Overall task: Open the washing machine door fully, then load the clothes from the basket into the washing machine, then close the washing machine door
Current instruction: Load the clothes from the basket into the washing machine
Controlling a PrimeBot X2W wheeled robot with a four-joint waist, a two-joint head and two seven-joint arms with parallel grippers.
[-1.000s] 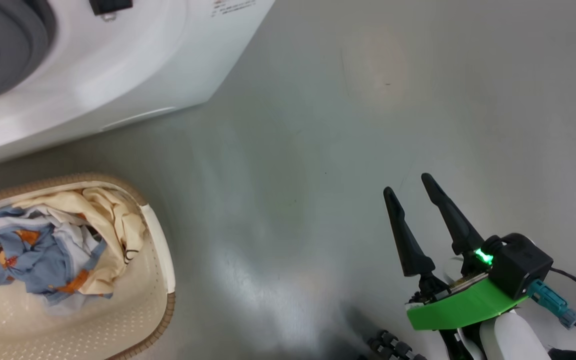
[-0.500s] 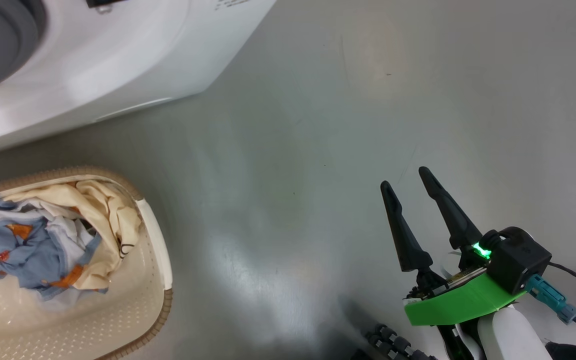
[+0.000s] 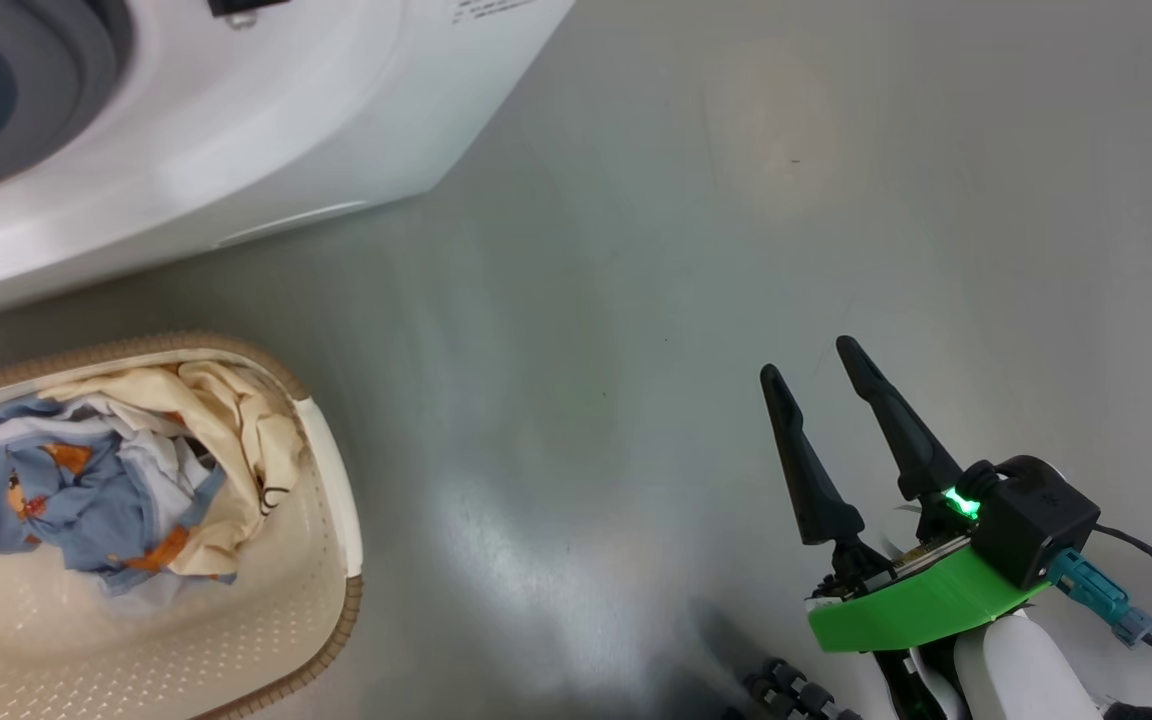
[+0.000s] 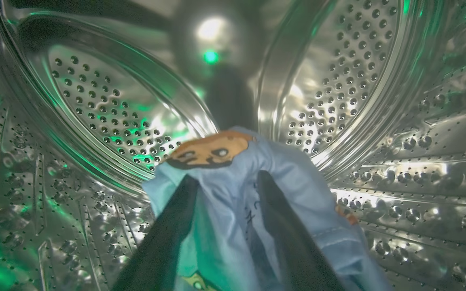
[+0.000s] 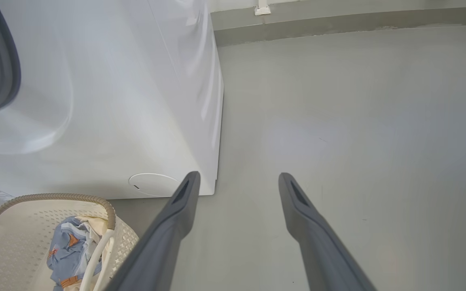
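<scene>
In the left wrist view my left gripper [image 4: 227,180] is deep inside the washing machine's perforated steel drum [image 4: 95,101]. Its two dark fingers stand apart, and a light blue garment [image 4: 297,169] with an orange-and-black face lies between and over them. In the head view the washing machine [image 3: 286,120] is at the top left. The basket [image 3: 331,480] at the lower left holds the rest of the clothes [image 3: 86,490], blue and cream. My right gripper [image 3: 807,356] hangs open and empty over the floor, far right of the basket. The washing machine door is out of view.
The right wrist view looks past my right gripper [image 5: 237,174] at the machine's white side [image 5: 136,81], its round flap [image 5: 152,184] and the basket [image 5: 34,226] below it. Grey floor [image 5: 358,121] runs to a wall base at the top.
The head camera has shifted slightly, so the whole picture sits a little differently. The right gripper and the clothes in the basket have not moved.
</scene>
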